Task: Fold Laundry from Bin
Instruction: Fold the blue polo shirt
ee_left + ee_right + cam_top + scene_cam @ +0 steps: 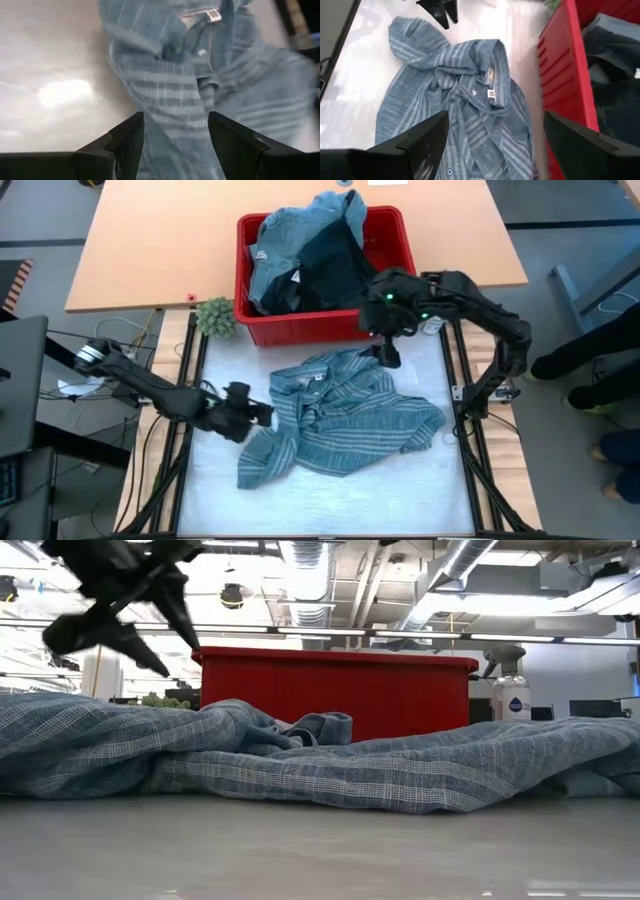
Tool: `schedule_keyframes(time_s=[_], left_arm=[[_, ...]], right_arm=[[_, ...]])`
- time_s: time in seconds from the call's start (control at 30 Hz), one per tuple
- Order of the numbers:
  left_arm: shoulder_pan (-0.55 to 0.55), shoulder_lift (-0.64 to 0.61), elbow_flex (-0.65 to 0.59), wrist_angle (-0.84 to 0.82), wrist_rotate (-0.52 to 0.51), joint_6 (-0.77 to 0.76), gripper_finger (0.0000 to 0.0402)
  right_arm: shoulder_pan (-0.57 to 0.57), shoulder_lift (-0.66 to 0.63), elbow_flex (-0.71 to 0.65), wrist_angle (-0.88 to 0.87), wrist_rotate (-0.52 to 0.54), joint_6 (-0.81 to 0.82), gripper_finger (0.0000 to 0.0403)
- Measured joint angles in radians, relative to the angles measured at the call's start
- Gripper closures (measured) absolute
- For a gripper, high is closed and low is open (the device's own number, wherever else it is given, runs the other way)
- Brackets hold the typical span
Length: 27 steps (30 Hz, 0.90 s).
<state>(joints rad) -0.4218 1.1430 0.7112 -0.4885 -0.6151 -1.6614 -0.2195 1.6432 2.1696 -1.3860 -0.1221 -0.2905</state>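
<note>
One striped shirt (345, 412) lies crumpled on the table (330, 500), just in front of one red bin (322, 322) holding several further garments (305, 260). Left tool (262, 412) sits at the shirt's edge, fingers parted, gripping nothing. Right tool (385, 352) hangs above the collar, wide open, empty. The low view shows one spray bottle (511, 695) beside the bin.
</note>
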Motion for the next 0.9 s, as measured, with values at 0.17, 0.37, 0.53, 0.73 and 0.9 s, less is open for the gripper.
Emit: schedule_keyframes(time_s=[0.17,0.37,0.53,0.73,0.9], left_arm=[[-0.034,-0.077,-0.23,0.417,0.123,0.025,0.0193],[-0.063,-0.009,-0.205,0.477,0.121,0.099,0.0193],[-0.063,0.088,-0.101,0.328,0.138,0.091,0.0193],[-0.082,0.201,-0.035,0.358,0.183,0.067,0.0193],[-0.118,0.283,0.062,0.248,0.199,0.043,0.0193]], right_arm=[[0.0,-0.033,0.0,0.001,0.001,0.013,0.0054],[0.001,-0.043,0.0,0.001,0.019,0.029,0.0054],[0.001,-0.039,0.0,0.002,0.019,0.029,0.0054],[0.001,-0.037,0.0,0.006,0.019,0.029,0.0054],[0.001,-0.037,0.0,0.006,0.019,0.027,0.0054]])
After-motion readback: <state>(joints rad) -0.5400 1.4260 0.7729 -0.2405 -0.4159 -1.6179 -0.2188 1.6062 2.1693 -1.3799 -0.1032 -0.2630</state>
